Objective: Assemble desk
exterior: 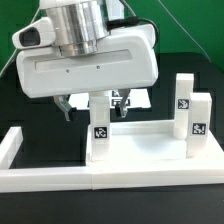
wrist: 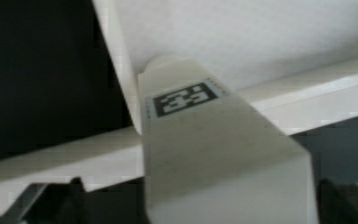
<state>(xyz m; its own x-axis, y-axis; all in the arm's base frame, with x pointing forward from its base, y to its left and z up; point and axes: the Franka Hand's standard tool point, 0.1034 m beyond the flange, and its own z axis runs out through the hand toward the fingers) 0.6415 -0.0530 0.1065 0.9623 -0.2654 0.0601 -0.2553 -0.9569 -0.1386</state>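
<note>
I've got the end effector (exterior: 105, 103) open around a leg (exterior: 100, 125), upright at the tabletop (exterior: 140, 150) near corner; two other legs (exterior: 192, 115) stand at its far end. Step: seating this leg. Next: prob. twist it home, w/ care.

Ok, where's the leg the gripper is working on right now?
In the exterior view the leg stands upright at the tabletop's left end, directly under the gripper; two more legs stand at the right end.
</note>
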